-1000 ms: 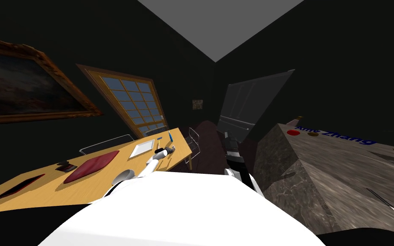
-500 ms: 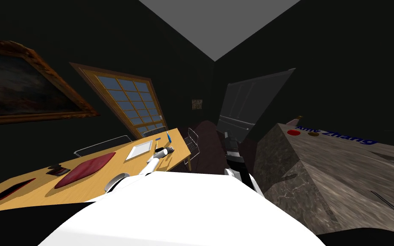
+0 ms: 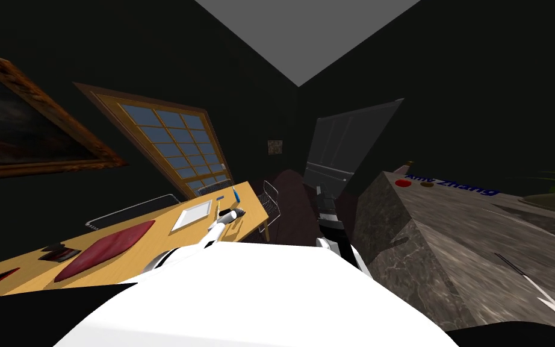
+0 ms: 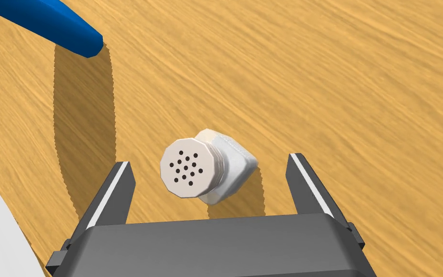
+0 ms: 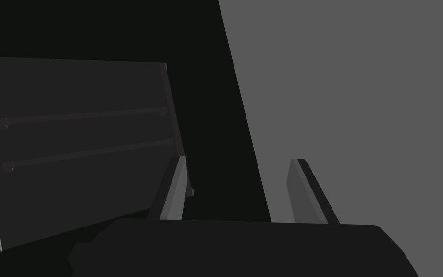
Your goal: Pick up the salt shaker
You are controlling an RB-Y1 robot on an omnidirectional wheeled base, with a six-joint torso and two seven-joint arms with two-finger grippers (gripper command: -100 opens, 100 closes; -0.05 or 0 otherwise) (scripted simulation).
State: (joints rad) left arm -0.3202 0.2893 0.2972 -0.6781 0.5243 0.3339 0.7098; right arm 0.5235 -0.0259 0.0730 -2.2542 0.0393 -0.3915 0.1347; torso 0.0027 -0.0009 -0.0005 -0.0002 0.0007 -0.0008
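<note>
On the wooden table (image 4: pixel 340 77), the white salt shaker (image 4: pixel 205 168) stands, seemingly upright, its perforated cap towards the wrist camera. It sits between the left gripper's (image 4: pixel 210 160) spread fingers, touching neither. Beyond it lies what may be a blue pen (image 4: pixel 52 24). The right gripper (image 5: pixel 240 159), between table and stone counter (image 3: pixel 451 241), is parted and empty.

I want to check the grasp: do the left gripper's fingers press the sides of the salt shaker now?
No, the left gripper stands open, with a gap between each finger and the salt shaker.
</note>
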